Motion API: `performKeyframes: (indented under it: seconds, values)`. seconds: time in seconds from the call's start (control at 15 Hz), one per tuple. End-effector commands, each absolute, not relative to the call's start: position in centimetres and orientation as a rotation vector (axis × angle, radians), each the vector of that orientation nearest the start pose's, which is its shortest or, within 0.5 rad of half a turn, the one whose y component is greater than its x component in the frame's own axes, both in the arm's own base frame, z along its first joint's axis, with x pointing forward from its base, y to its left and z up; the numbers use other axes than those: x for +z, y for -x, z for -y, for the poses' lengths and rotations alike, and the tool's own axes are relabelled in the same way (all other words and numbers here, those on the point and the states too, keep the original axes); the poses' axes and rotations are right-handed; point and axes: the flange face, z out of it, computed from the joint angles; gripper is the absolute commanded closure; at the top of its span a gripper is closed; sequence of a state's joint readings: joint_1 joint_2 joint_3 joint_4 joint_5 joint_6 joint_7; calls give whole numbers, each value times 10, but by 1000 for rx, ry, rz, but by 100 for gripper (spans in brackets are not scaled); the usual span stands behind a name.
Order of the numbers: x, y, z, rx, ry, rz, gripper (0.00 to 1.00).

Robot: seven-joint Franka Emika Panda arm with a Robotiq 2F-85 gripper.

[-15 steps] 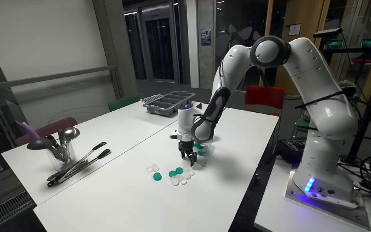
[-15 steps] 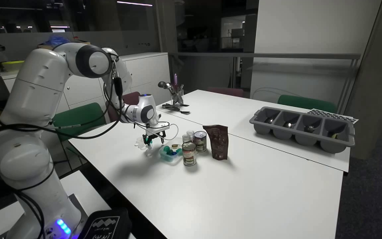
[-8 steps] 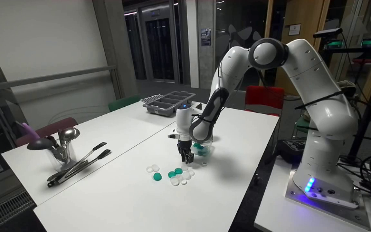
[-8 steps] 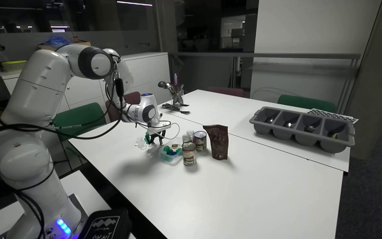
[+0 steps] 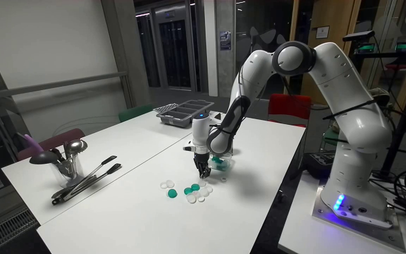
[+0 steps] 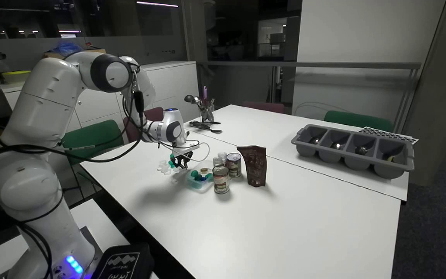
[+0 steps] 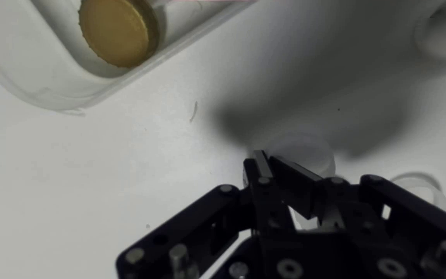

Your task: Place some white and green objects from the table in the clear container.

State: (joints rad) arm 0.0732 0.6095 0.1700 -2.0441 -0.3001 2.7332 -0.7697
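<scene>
Wrist view: gripper (image 7: 266,155) pinched narrow, hold on white cap (image 7: 306,149) unclear; cap near clear tub (image 7: 52,87), outside it. Probably light, stiff, slick; best grabbed across rim.

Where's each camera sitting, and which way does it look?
An exterior view: higher than the table, looking across it, utensil cup at picture left; nearly the whole arm shows.
An exterior view: near the robot's base, looking over the table toward the grey tray; arm at picture left.
Wrist view: mounted by the gripper, looking down at a corner of the clear container; only the gripper shows.
Both exterior views share the arm, utensil cup, grey tray and clear container.
</scene>
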Motion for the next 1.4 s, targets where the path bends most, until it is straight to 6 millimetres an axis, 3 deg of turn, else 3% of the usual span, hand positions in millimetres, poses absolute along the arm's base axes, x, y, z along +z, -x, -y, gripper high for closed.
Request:
performKeyframes:
  seconds: [0.0,0.6,0.87,1.13,1.33]
  values:
    - [164,-563,-156,-131,2657,1861,98]
    - [184,-528,-155,-126,2818,1735,98]
    - [201,-512,-137,-190,2893,1708,98]
    - [229,-506,-115,-381,2984,1689,98]
    - [248,-506,-95,-509,3075,1580,98]
